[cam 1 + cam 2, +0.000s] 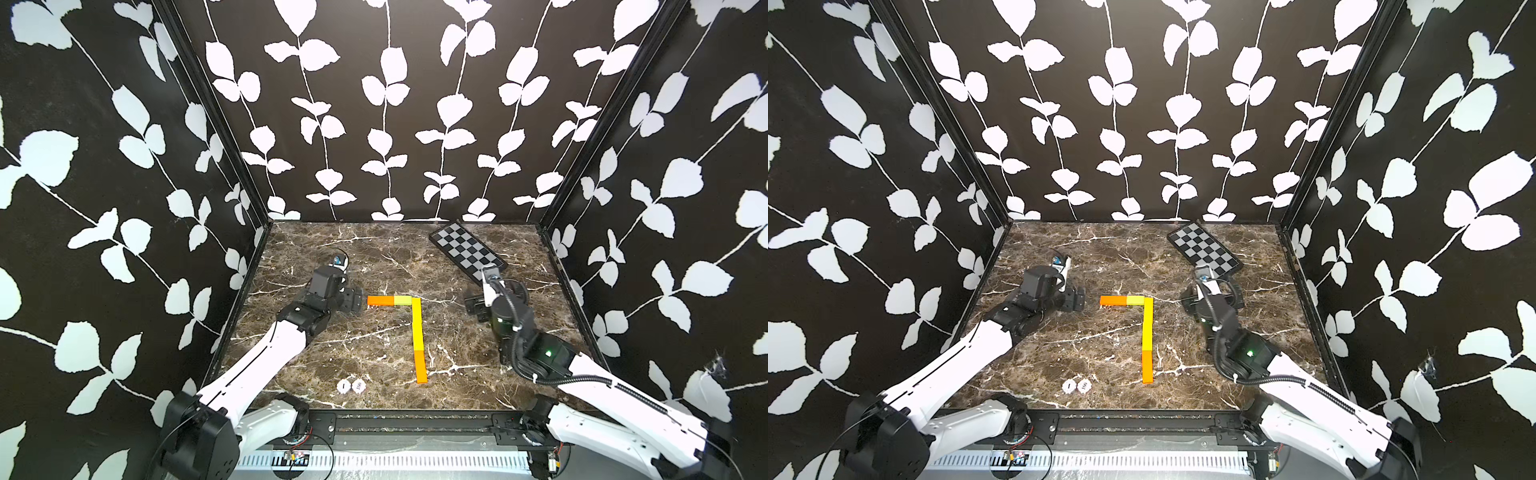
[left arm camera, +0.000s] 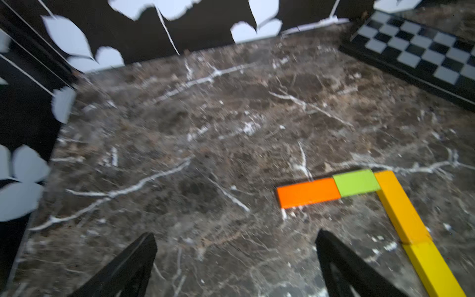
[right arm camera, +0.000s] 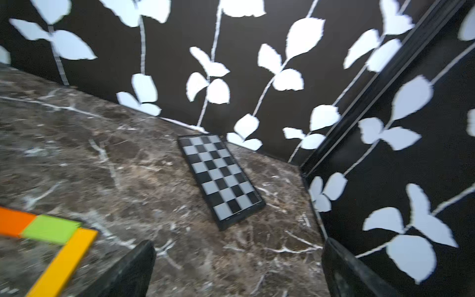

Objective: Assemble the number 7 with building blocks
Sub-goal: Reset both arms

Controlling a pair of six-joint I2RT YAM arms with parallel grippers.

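- The number 7 (image 1: pixel 417 322) lies flat on the marble table (image 1: pixel 316 249), roughly mid-table btw. the two arms; it reads upright in both top views.
- Top stroke — an orange bar (image 1: pixel 380 300) at the left end, then the short pale yellow-green bar (image 1: pixel 402 300); the two touch end to end, and the green one butts against the corner bar.
- Long stroke runs from the corner toward the near edge: a yellow bar (image 1: pixel 417 311), a second yellow bar (image 1: pixel 418 338), then a second orange bar (image 1: pixel 421 366) at the foot; all in line, ends touching as far as the top views show.
- Left gripper (image 2: pixel 236 234): fingers spread wide, nothing btw. them but bare marble; in both top views it sits just left of the orange end of the top stroke, near it but apart.
- Right gripper (image 3: pixel 239 243): pincer likewise agape, holding nothing; it is right of the 7's corner, apart from it, and faces the checkerboard (image 3: pixel 221 180).
- Checkerboard lies flat at the far right of the table, set at an angle, near the back wall; the right arm's wrist overlaps its near end in both top views.
- Two small white round tokens (image 1: pixel 351 386) sit side by side near the front edge, left of the 7's foot and apart from it; markings too small to read.
- Both wrist views are somewhat blurred.
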